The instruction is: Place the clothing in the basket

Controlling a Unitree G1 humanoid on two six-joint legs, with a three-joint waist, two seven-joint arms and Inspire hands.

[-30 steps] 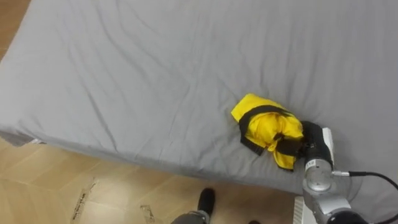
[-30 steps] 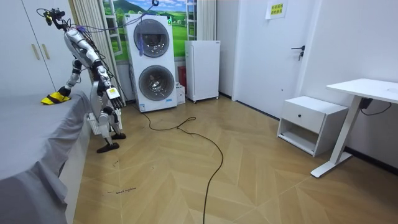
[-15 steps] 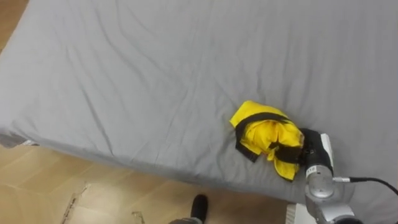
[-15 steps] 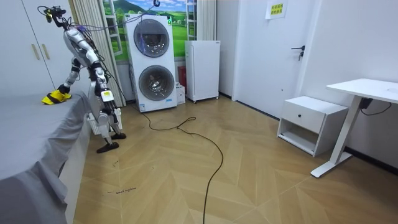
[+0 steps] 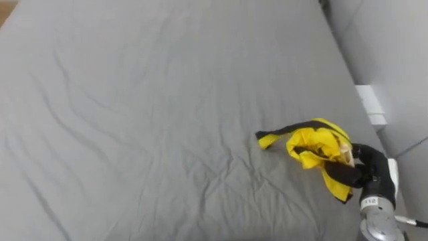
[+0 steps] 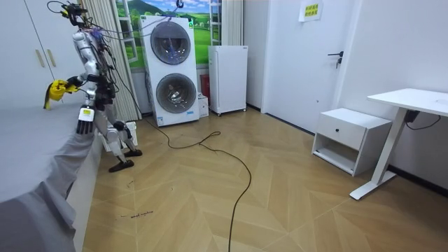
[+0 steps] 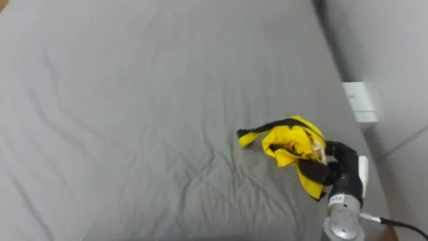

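A yellow garment with black trim (image 5: 313, 143) (image 7: 289, 142) hangs bunched from my right hand (image 5: 369, 175) (image 7: 346, 169), whose fingers are curled into the cloth. It is held just above the grey bed sheet (image 5: 147, 114), with a black-edged strip trailing to the left. In the room view I stand upright at the bed's edge (image 6: 66, 150) and hold the yellow garment (image 6: 51, 88) out over the bed. My left hand (image 6: 85, 117) hangs at my side there, too small to read.
The grey bed (image 6: 28, 161) runs along the room view's left. A grey wall with a small white plate (image 5: 370, 105) bounds the bed on the right. Stacked washing machines (image 6: 168, 70), a white fridge (image 6: 228, 78), a nightstand (image 6: 348, 140) and a desk (image 6: 406, 119) stand further off.
I have straightened up from bending over the bed, and the eye view has shifted with me. My right hand has lifted the yellow garment off the sheet; it now dangles.
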